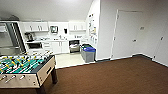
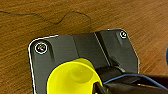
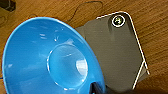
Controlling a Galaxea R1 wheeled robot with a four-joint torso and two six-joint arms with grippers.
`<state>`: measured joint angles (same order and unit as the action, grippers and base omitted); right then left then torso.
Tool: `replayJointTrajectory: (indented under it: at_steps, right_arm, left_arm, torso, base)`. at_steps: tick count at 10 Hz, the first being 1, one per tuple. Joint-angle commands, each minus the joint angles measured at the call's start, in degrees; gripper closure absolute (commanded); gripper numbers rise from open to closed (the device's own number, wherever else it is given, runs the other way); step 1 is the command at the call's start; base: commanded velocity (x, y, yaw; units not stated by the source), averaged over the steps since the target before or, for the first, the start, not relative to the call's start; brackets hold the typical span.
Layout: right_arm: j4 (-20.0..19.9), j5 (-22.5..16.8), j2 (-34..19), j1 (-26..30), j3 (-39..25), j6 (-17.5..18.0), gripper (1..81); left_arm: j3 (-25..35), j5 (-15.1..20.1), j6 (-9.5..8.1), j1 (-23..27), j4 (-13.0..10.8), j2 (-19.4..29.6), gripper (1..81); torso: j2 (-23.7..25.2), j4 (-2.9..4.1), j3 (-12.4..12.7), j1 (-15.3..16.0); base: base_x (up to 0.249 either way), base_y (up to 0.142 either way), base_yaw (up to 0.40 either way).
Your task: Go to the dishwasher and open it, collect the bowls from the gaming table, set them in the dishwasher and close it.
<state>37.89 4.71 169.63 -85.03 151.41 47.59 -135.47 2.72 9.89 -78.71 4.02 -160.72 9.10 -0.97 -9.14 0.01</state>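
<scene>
The dishwasher (image 1: 74, 46) stands open under the far kitchen counter, straight ahead and a little left across the brown carpet (image 1: 112, 77), past the football table (image 1: 22, 67). The right gripper (image 3: 96, 88) pinches a blue bowl (image 3: 50, 57) by its rim; the left gripper (image 2: 98, 87) pinches a yellow bowl (image 2: 72, 77) likewise (both hang over carpet, well short of the racks).

- blue bowl (image 3: 50, 60): glossy, smooth plastic look
- yellow bowl (image 2: 72, 78): smooth, slight sheen
- carpet (image 1: 112, 77): brown, matt, ribbed
- dishwasher (image 1: 74, 46): metallic front
</scene>
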Motion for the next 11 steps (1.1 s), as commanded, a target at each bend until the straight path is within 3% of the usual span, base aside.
replayJointTrajectory:
  at_steps: [1, 11]
  right_arm:
    - [1.49, -1.45, 0.47, 3.06, -0.69, -0.57, 81.1]
    - [2.01, -1.45, 0.82, 3.15, -0.69, -0.48, 81.1]
  left_arm:
    - [0.56, 2.47, 0.40, 3.96, -0.24, 0.84, 81.1]
    - [0.56, 2.03, 0.40, 3.87, -0.24, 0.92, 81.1]
  torso:
    - [0.00, 0.00, 0.00, 0.00]
    - [0.00, 0.00, 0.00, 0.00]
  base:
    - [0.139, 0.077, 0.000]
    - [0.139, 0.007, 0.000]
